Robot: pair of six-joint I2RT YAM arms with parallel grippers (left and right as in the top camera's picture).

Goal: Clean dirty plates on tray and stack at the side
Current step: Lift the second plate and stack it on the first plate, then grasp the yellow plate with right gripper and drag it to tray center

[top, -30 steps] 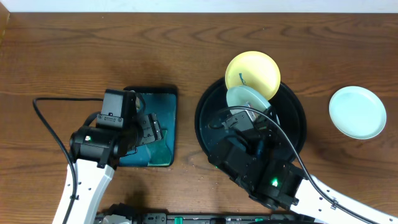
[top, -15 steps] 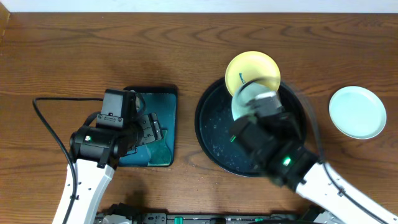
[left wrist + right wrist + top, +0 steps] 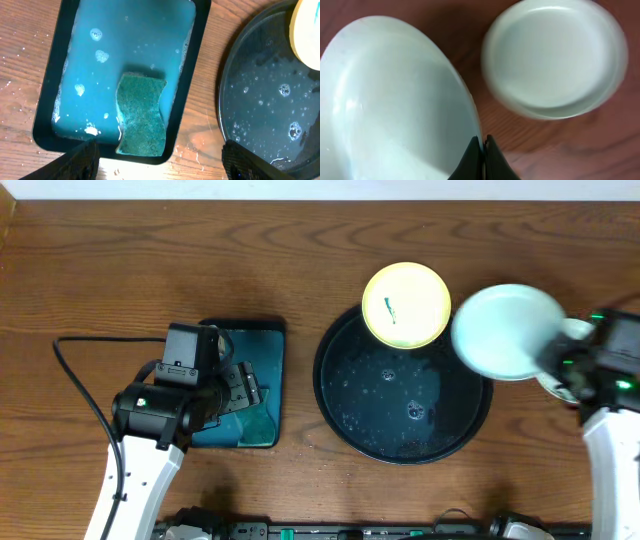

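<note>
Plate [image 3: 500, 330] pinched in right tool [image 3: 482, 150], 2nd plate [image 3: 552, 55] beside, left tool [image 3: 161, 159] wide above sponge [image 3: 142, 117].

Mint-blue plate [image 3: 395, 100] tilted, pinched at rim in right gripper [image 3: 481, 150]; second mint-blue plate [image 3: 552, 55] flat just beyond; smeared yellow plate [image 3: 405, 303] on wet black tray [image 3: 345, 395] rim, leftward.

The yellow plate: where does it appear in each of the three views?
Overhead: yellow plate, upper centre-right, overlapping the far rim of the black tray.
Left wrist: yellow plate, edge only, top right corner, over the tray.
Right wrist: not in it.
Shared landmark: the black tray, overhead and left wrist.
</note>
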